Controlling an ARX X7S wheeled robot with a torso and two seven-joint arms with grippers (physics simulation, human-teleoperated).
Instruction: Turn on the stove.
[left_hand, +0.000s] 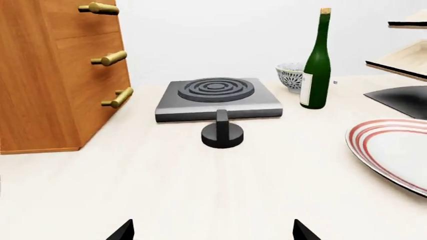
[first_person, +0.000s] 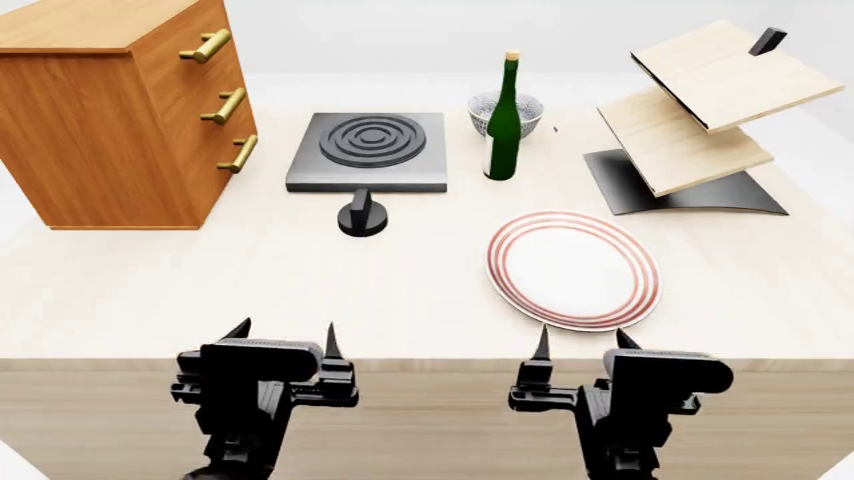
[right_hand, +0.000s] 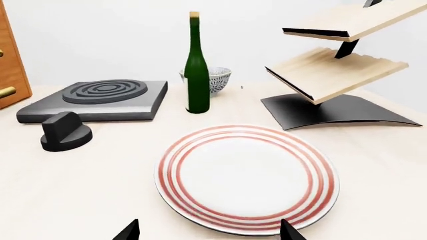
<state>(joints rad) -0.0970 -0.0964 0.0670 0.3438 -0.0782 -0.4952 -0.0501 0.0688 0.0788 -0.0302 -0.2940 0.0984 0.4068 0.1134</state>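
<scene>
The stove (first_person: 370, 150) is a flat dark grey slab with raised rings at the back middle of the table; it also shows in the left wrist view (left_hand: 219, 98) and the right wrist view (right_hand: 100, 100). Its black round knob (first_person: 362, 217) stands just in front of it, also seen in the left wrist view (left_hand: 223, 132) and the right wrist view (right_hand: 65, 133). My left gripper (first_person: 283, 338) is open and empty at the table's near edge, well short of the knob. My right gripper (first_person: 582, 340) is open and empty at the near edge, just in front of the plate.
A red-rimmed white plate (first_person: 574, 268) lies right of centre. A green bottle (first_person: 503, 120) and a patterned bowl (first_person: 506, 110) stand behind it. A wooden drawer cabinet (first_person: 114, 105) stands at the left. A tilted wooden shelf rack (first_person: 694, 125) stands at the right.
</scene>
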